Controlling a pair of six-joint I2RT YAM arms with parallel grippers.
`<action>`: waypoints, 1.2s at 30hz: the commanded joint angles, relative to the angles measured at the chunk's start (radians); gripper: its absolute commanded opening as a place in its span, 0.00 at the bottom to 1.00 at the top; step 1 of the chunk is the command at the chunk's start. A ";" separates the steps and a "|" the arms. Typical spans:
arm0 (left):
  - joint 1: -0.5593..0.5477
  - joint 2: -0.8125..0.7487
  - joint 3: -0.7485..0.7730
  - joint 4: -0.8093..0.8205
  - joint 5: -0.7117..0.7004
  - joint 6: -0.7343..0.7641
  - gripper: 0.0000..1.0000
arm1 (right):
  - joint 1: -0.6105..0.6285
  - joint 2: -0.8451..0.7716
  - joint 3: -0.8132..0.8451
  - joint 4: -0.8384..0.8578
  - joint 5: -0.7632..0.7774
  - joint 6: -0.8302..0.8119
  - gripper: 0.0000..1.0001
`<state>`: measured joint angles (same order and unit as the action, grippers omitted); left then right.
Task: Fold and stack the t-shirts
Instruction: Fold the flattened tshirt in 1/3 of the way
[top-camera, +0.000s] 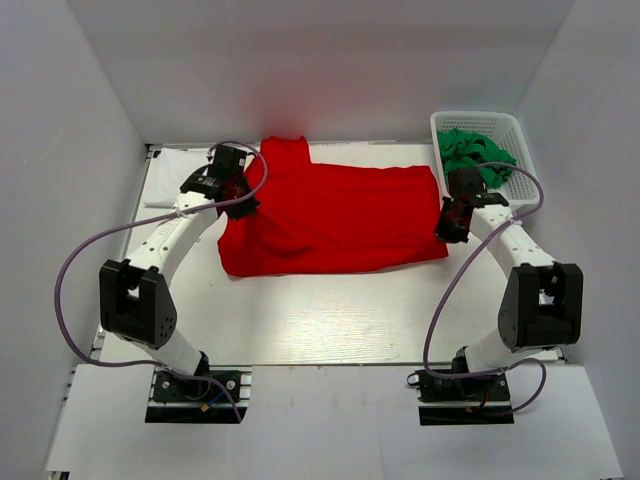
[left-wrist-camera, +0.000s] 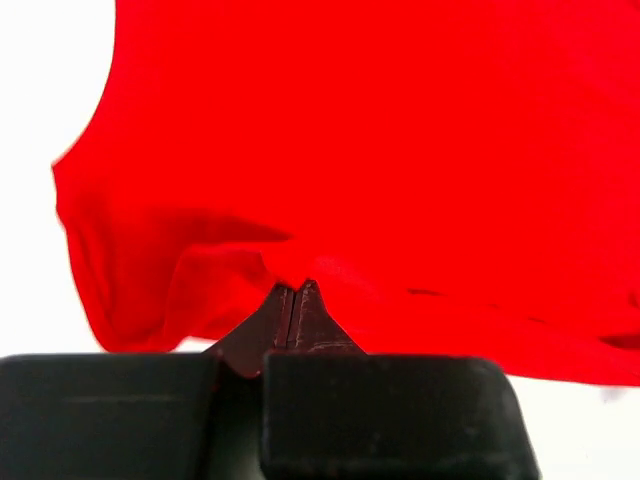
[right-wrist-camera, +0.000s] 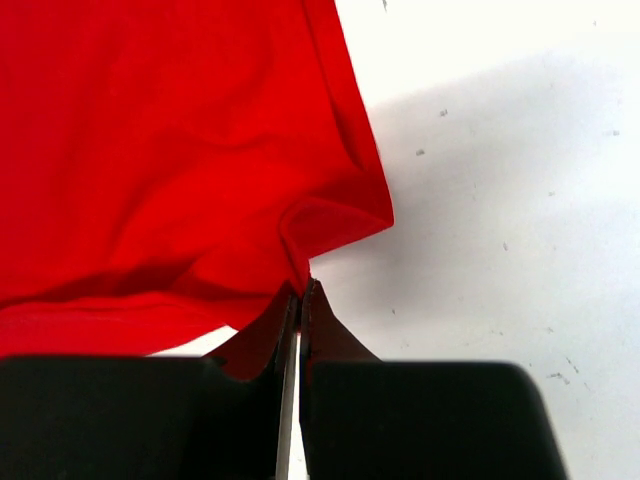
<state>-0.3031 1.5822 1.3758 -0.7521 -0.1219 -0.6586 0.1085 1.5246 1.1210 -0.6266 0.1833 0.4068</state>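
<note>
Only the top cam gets the whole red t-shirt (top-camera: 330, 220), spread out dead centre, plus the basket (top-camera: 480, 117) at 2 o'clock with green t-shirts (top-camera: 470, 150) inside. The wrist cams show the pinches. The left gripper (left-wrist-camera: 292, 298) is clenched on bunched cloth at its 12, and the right gripper (right-wrist-camera: 300, 298) is clamped on a hem corner, also at 12.

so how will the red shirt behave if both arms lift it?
Likely floppy: the red t-shirt puckers into folds where the left gripper and right gripper pinch it. Its middle would probably sag between them. Probably light, since thin edge pinches seem to hold it.
</note>
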 joint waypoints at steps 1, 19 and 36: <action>0.004 0.001 0.037 0.130 -0.028 0.057 0.00 | -0.006 0.025 0.062 0.004 0.028 -0.006 0.00; 0.022 0.261 0.258 0.204 -0.059 0.195 0.00 | -0.003 0.195 0.218 -0.007 0.084 -0.017 0.00; 0.050 0.446 0.388 0.188 -0.122 0.178 0.00 | -0.001 0.316 0.344 0.030 0.082 -0.039 0.22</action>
<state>-0.2672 2.0903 1.7798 -0.5713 -0.2001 -0.4564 0.1085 1.8496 1.4174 -0.6270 0.2680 0.3771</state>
